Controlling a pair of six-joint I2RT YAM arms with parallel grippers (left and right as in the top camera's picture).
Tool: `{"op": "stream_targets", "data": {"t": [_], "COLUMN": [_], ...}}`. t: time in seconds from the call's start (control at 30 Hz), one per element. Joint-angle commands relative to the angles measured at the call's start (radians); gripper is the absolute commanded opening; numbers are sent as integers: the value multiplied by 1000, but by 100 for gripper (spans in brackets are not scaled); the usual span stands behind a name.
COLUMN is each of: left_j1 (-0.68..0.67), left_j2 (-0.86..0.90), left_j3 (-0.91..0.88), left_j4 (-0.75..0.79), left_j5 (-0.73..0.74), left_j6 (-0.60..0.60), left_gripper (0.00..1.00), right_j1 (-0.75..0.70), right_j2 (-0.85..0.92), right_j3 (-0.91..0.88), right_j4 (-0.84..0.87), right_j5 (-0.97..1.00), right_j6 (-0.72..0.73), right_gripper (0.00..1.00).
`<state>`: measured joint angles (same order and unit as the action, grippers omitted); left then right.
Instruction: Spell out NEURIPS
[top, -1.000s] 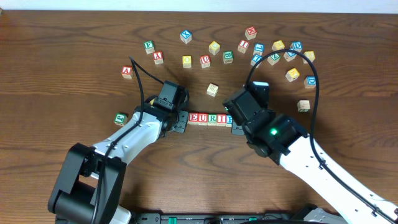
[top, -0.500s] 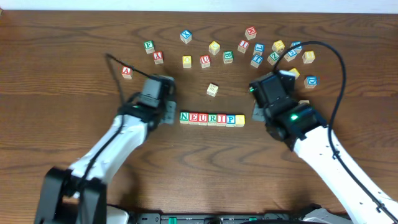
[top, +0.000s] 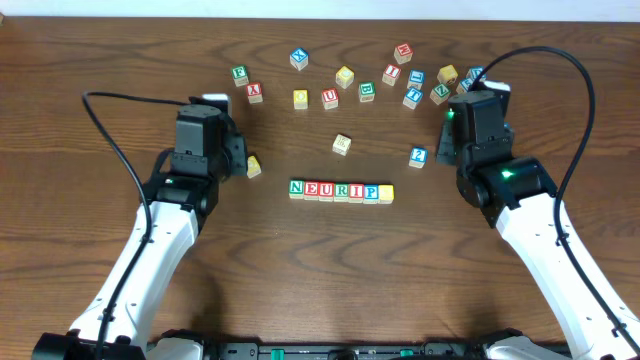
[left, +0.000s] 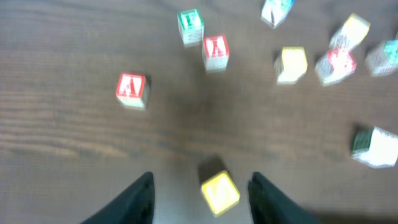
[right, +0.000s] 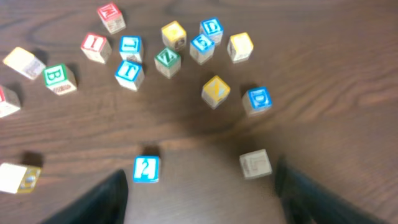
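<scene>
Left pincer (left: 202, 186) is off the word now. A second ago it was shut and pressed to the row's left end; it has backed out to about ten o'clock of the row, jaws apart, with a loose yellow cube (left: 219, 191) lying untouched on the table well below them.

Mid-tabletop (top: 320, 260), the NEURIPS row (top: 341, 190) sits straight, cube against cube. It runs from green N (top: 297, 187) through blue P (top: 370, 191) to the yellow-faced cube (top: 386, 192), whose letter is too small to read.

Right pincer (right: 200, 186), shut at the other end a second ago, has swung out to two o'clock, jaws wide and empty, a blue cube (right: 146, 168) just ahead.

Spelling looks finished. Both arms are drawn back, wrists aimed toward twelve o'clock at the spare cubes (top: 366, 91).
</scene>
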<state>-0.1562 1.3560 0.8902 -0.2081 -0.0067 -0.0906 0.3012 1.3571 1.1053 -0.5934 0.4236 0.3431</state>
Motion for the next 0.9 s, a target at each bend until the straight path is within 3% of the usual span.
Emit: {"op": "stream_targets", "data": {"t": [0.0,0.13,0.27,0.4,0.87], "left_j1": [14,17,17,17,17], "left_j2": [-11,-11,-11,-11,-11], "left_j3": [-3,-3,-3,-3,-3], "left_j4": [67,144,150,150,138], "left_j5": [-13,-14,-14,-14,-13], "left_j6": [-1,0,0,0,0], "left_gripper": [51,69,77,100,99], "right_j1": [-12,-26,-52,-79,-85], "right_j2": [19,71,140,202,225], "right_j3": [0,0,0,0,0], "right_j4": [31,77,119,158,170], "right_j5": [15,15,15,16,14], "right_j6": [-71,-72,-71,-72,-71], "right_gripper": [83,99,99,99,99]}}
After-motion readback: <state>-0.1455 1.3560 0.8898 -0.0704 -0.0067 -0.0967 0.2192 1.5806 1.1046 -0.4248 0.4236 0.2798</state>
